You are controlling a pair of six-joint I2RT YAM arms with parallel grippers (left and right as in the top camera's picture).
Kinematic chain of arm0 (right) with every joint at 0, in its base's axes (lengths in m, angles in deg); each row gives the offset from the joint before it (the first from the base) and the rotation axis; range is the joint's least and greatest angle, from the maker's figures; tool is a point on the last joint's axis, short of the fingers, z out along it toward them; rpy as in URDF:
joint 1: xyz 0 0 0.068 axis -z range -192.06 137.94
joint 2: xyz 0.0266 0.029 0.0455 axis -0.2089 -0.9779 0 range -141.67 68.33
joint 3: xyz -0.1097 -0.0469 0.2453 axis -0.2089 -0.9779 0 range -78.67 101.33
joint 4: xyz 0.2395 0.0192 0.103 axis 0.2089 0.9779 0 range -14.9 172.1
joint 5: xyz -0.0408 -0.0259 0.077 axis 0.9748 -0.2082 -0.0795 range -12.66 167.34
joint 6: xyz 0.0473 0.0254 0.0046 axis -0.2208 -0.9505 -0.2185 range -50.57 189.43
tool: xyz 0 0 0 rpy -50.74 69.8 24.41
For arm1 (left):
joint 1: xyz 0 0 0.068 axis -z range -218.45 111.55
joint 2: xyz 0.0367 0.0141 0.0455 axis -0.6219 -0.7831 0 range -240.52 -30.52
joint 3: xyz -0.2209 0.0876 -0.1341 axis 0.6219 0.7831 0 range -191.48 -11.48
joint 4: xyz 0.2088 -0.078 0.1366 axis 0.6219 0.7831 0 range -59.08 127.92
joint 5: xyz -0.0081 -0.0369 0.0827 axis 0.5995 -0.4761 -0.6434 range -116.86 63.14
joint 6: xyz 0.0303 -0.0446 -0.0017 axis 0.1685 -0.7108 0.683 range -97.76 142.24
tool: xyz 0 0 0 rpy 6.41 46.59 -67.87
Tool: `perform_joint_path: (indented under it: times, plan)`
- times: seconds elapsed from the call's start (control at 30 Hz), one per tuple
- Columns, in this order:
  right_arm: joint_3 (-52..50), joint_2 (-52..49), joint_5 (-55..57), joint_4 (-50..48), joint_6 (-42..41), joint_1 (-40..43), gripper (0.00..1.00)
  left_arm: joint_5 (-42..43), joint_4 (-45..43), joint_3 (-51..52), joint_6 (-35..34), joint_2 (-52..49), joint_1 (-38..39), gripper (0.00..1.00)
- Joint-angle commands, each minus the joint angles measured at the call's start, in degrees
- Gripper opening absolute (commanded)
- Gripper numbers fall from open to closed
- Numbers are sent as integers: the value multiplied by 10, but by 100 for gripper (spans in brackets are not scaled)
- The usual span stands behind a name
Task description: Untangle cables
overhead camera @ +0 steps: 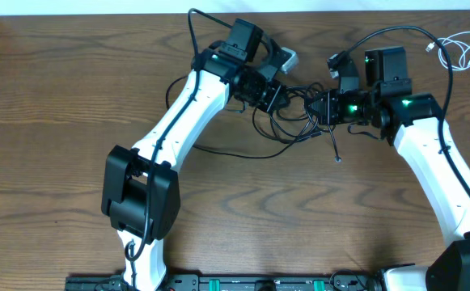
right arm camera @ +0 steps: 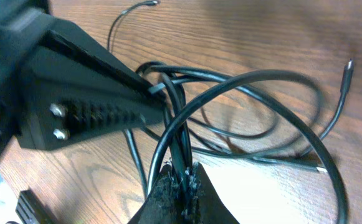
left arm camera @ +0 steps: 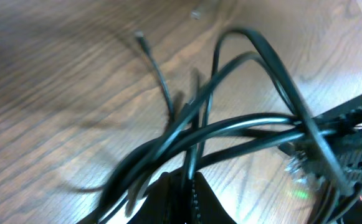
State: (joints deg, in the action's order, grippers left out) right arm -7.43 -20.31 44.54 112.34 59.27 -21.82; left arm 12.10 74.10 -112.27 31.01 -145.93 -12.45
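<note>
Tangle of black cables (overhead camera: 293, 121) between my left tool (overhead camera: 271, 97) and right tool (overhead camera: 322, 107), both clenched on strands. Pull-apart step, I reckon; next I'd need a slow outward pull.

Black cables (left arm camera: 230, 127); white cable (overhead camera: 459, 39); brown wood-grain table (overhead camera: 57, 121); left arm (overhead camera: 188, 109), right arm (overhead camera: 433, 166) white.

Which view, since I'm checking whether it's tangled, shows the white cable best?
Overhead: the white cable lies looped near the picture's top right corner, apart from the tangle. Both wrist views show only black cables.
</note>
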Motion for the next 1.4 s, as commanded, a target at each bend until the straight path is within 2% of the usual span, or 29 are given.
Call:
perform_joint_path:
  times: [0.0,0.13,0.33,0.47,0.8,1.0,1.1,1.17,1.27,1.37]
  plan:
    - [2,1,43,25,-43,26,1,-26,-4,-6,-38,27,-45,7]
    - [2,1,156,63,-118,47,1,-26,-11,-7,-70,81,-75,7]
    - [2,1,210,79,-121,52,1,-26,-44,-7,-130,171,-103,7]
    - [2,-7,248,87,-121,52,1,-26,-101,-7,-170,234,-121,7]
    - [2,-110,252,96,-118,52,1,-26,-235,-7,-290,324,-204,7]
    - [2,-179,226,88,-110,62,2,-22,-266,-7,-306,350,-245,7]
    - [2,-188,128,64,-34,66,13,-21,-250,-7,-305,354,-248,7]
    - [2,-186,66,55,6,62,27,-21,-226,-7,-305,349,-245,7]
    - [3,-171,5,52,42,55,40,-21,-194,-7,-303,334,-243,7]
    - [3,-114,-4,59,47,50,52,-21,-151,-7,-303,304,-242,7]
